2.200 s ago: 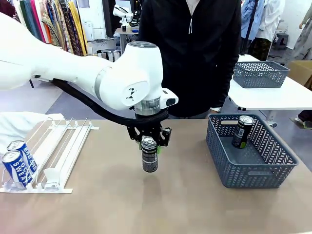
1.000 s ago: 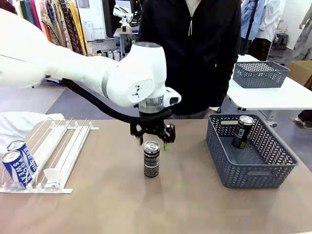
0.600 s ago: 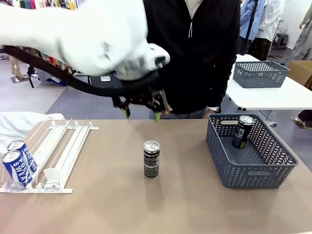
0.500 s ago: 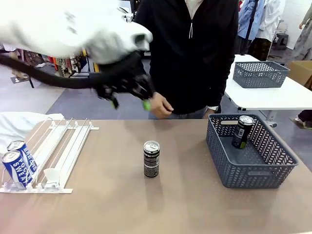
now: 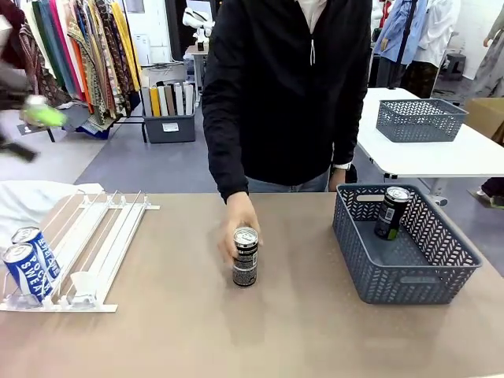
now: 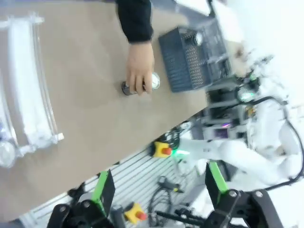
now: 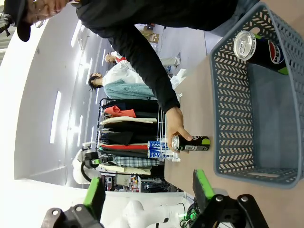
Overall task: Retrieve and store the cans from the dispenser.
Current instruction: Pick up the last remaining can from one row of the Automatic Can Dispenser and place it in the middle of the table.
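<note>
Person's hand around black can mid-table, grey basket nearby; left tool and right tool spread.

Front cam near, wrist cams far; share table.

"SWEAT" on blue can

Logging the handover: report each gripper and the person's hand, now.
Left gripper: open, holding nothing.
Right gripper: open, holding nothing.
Person's hand: wrapped around the upright black can.
</note>
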Motion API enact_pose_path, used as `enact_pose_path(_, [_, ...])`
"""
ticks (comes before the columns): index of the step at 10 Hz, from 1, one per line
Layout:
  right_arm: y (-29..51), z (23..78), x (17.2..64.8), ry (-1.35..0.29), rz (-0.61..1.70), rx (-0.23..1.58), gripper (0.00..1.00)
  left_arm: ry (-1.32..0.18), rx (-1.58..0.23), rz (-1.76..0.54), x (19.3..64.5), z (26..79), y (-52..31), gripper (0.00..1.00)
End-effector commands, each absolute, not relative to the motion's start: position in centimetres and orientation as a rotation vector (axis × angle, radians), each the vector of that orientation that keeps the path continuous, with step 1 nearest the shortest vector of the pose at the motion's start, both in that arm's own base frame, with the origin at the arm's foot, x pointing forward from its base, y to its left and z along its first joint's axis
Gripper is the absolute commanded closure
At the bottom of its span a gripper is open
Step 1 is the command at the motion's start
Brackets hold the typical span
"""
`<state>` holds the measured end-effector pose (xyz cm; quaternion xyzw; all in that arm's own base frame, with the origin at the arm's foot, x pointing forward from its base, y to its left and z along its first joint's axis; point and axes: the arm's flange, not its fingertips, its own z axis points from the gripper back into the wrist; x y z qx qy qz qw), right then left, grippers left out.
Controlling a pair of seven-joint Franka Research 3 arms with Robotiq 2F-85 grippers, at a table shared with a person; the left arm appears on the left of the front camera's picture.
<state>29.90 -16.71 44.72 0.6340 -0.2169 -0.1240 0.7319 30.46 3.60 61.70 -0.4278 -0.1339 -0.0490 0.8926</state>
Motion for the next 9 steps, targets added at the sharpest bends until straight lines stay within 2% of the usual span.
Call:
enact_pose_path(1, [-16.7,45.1,29.9,-0.485,-0.263,1.403,0.0,-0.238,-1.095,0.033,31.1,56.9,9.7,0.0])
enact_pose_path(2, [-16.7,45.1,29.9,-0.485,-0.263,1.403,0.0,-0.243,-1.18,0.077,30.7,54.0,11.8,0.0])
enact_pose_path(4, [-16.7,45.1,29.9,-0.485,-0.263,1.403,0.0,-0.231,-1.188,0.082,30.6,51.2,12.5,0.0])
enact_pose_path(5, [-16.7,45.1,29.9,-0.485,-0.263,1.403,0.0,-0.248,-1.165,0.102,28.7,53.1,14.5,0.0])
enact_pose_path(9, [-16.7,45.1,29.9,-0.485,-0.263,1.403,0.0,-0.248,-1.165,0.102,28.7,53.1,14.5,0.0])
